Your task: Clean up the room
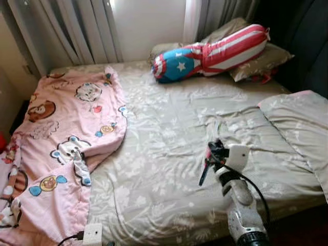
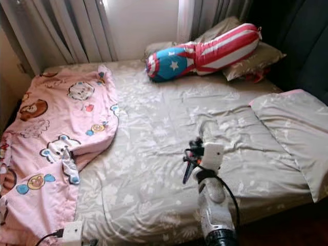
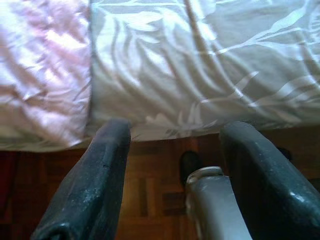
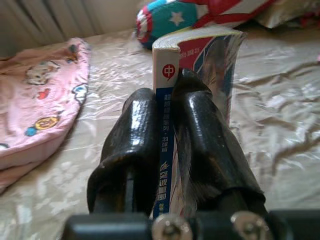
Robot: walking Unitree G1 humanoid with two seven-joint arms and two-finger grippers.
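Observation:
My right gripper (image 4: 165, 95) is shut on a thin paperback book (image 4: 202, 50) with a white and blue spine, held upright above the near middle of the bed (image 1: 169, 128). From the head camera the right arm reaches in over the bed's front edge, with the gripper (image 1: 209, 161) above the grey leaf-patterned sheet. A pink cartoon blanket (image 1: 61, 138) covers the bed's left side and hangs over the edge. My left gripper (image 3: 172, 132) is open and low beside the bed's edge, above a wooden floor (image 3: 150, 190).
A red, white and blue star bolster (image 1: 210, 51) lies at the head of the bed on grey pillows (image 1: 261, 61). Another grey pillow (image 1: 300, 123) lies at the right. Curtains (image 1: 77, 31) hang behind. My left arm's white wrist camera (image 1: 92, 234) with a cable is at the front left.

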